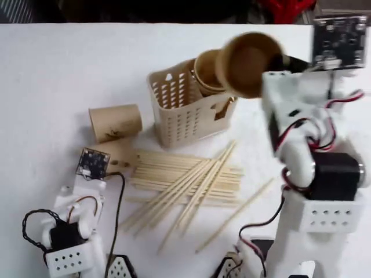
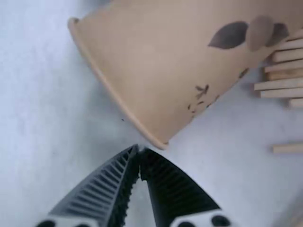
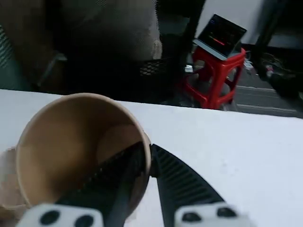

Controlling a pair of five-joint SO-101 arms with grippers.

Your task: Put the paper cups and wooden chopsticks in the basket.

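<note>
Paper-light and crushable, the held cup [image 1: 246,61] hangs over the basket [image 1: 179,113], upper centre of the high view; left wrist view: left gripper [image 2: 140,151] closed beside the lying cup [image 2: 180,66]; right wrist view: right gripper [image 3: 147,150] pinching the held cup's rim, likely its stiffest part.

Cream slotted basket [image 1: 188,110] upright mid-table, turned slightly askew. Inside it, nested cup [image 1: 206,72], tan paper, mouth up. Beside the basket's rim, raised cup [image 1: 249,62], off the table, tipped mouth-first toward the high camera, rim pinched by right gripper [image 3: 147,153]. Left of the basket, lying cup [image 1: 115,121] on its side, leaf print on its wall. In front, chopsticks [image 1: 185,182] in a loose crisscross heap; 1 stray stick [image 1: 235,215] near its right edge.
</note>
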